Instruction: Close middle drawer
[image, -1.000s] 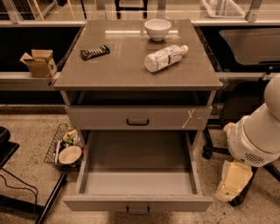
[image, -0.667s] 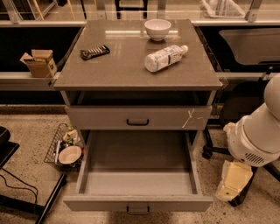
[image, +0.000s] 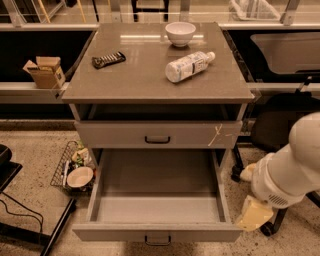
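The middle drawer (image: 157, 210) is pulled far out of the grey cabinet (image: 157, 82) and stands open and empty. Its plain front (image: 110, 233) is at the bottom of the view, with a small dark handle (image: 157, 240) in the centre. Above it, the top drawer front (image: 125, 135) with a whitish cross mark (image: 217, 135) is shut. The lowest drawer is hidden under the open one. My white arm (image: 292, 167) comes in from the right. My gripper (image: 255, 214) hangs low beside the open drawer's right front corner, apart from it.
On the cabinet top lie a white bowl (image: 180, 33), a plastic bottle (image: 188, 66) on its side and a dark snack bar (image: 108, 59). A wire basket with a bowl (image: 75, 172) stands on the floor at left. A cardboard box (image: 45, 72) sits on a left shelf. A dark chair base (image: 280, 125) is at right.
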